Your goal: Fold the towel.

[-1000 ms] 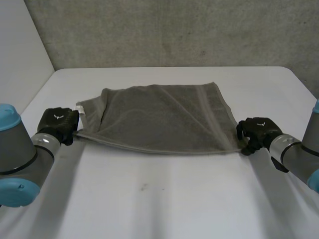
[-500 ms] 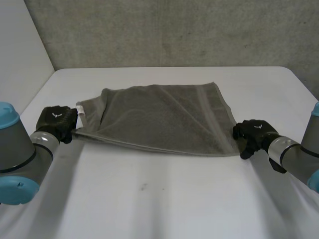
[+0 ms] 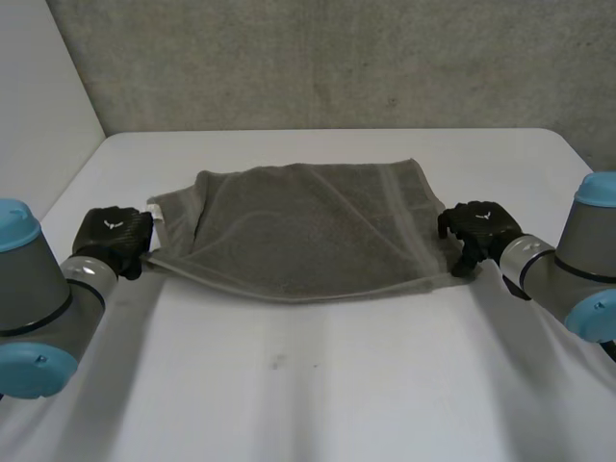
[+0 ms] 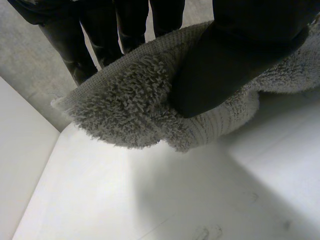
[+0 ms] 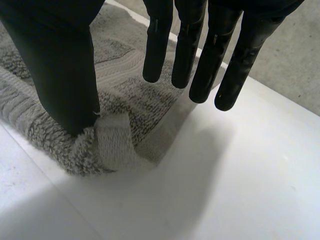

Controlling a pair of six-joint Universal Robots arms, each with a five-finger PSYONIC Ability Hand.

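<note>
The grey towel (image 3: 308, 231) lay rumpled, loosely doubled. The left hand (image 3: 114, 234) pinched its near-left corner. The right hand (image 3: 474, 223) kept fingers straight, thumb on the near-right corner.

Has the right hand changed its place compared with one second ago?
Yes. The right hand has moved toward the far edge of the table, and slightly inward toward the towel.

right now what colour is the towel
Plain grey-brown towel; the head view shows it best.
</note>
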